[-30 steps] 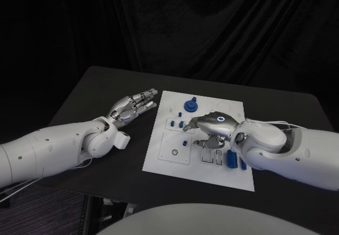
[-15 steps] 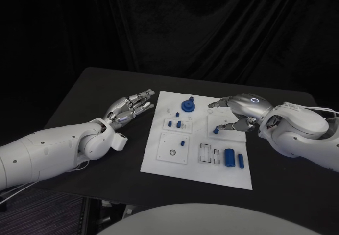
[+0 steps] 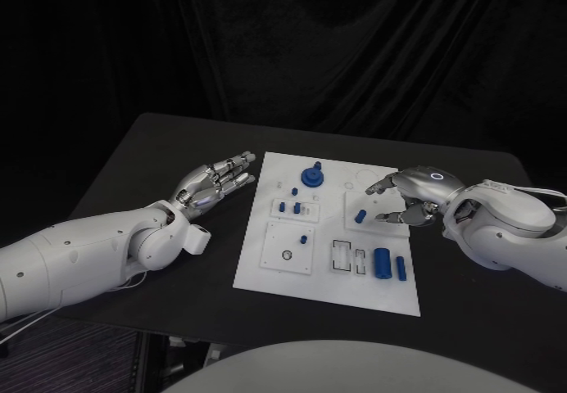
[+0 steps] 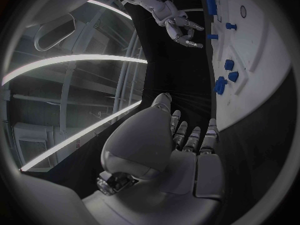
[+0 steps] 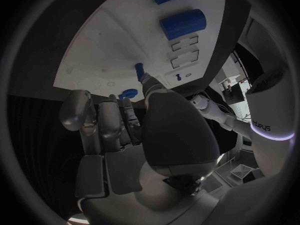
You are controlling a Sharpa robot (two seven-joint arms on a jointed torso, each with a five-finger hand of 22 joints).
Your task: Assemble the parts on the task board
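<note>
While the right hand (image 3: 408,199) hovers with fingers apart and empty over the board's (image 3: 325,282) right edge, a peg (image 3: 360,216) stands just beside its fingertips; a careless move could knock it over. The left hand (image 3: 216,182) hovers open, fingers extended, left of the board. I count about nine blue parts, one board, two hands.

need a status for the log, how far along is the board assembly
Partly done, judging by the layout. Several blue parts already stand on the task board: a tall knob piece and small pegs. The right hand hovers beside a small blue peg, holding nothing. Still loose: the large cylinder and thin one. The left hand hovers open beside the board.
</note>
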